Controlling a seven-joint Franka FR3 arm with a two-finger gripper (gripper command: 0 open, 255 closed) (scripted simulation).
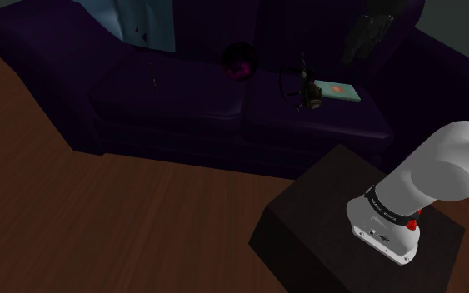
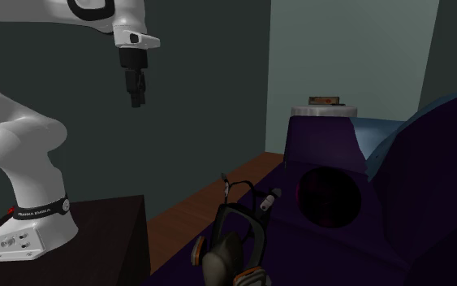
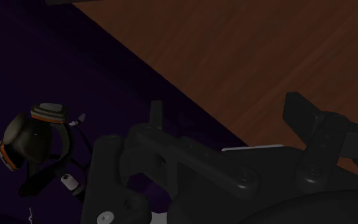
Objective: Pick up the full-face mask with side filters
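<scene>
Grasp not yet begun. Dark full-face mask with orange-rimmed side filters [image 1: 310, 90] lies untouched on the dark purple sofa [image 1: 166, 96], on the cushion at the shoulder view's right, just beside a flat teal book [image 1: 341, 90]. All-black gripper [image 2: 137, 91] hangs well above it, jaws released and empty. Left to do: descend, align, clasp, lift.

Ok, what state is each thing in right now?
Gripper: open, empty, raised well clear of the mask.
Mask: resting on the sofa seat, not held.
Teal book: lying flat on the seat beside the mask.
Dark ball: sitting on the seat near the backrest.
</scene>
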